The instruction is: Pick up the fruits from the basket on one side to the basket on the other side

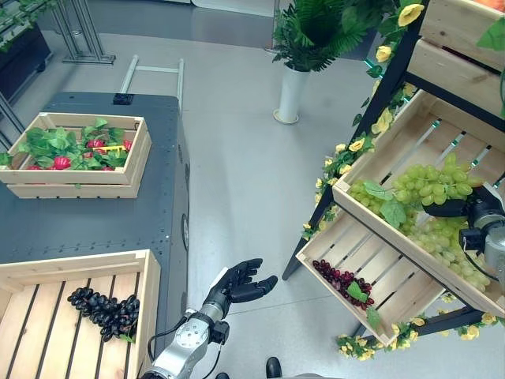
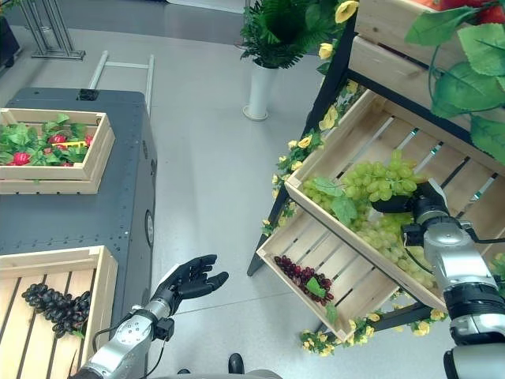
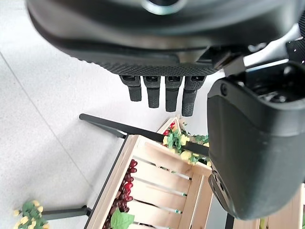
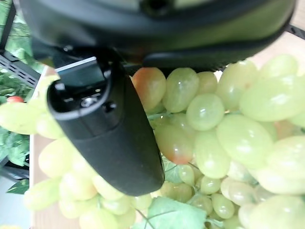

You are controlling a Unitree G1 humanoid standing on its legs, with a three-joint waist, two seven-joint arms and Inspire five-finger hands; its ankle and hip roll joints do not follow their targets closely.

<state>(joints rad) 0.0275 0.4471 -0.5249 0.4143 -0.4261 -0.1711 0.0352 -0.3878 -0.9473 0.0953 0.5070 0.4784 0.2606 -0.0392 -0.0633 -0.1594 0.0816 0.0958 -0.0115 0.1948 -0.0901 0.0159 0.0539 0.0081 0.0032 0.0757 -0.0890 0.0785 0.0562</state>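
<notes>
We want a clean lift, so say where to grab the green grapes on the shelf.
Grip the green grapes at the end of the bunch away from the leaves, coming from above. The crate tilts, so they hang downslope. The right hand is already there.

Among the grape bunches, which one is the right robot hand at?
The green grapes in the upper slanted shelf crate: the right robot hand is on them. The red bunch lies a crate lower; the dark bunch is across the aisle.

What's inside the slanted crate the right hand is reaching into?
Green grapes with leaves fill the slanted crate. The right hand is on them, fingers closed.
</notes>
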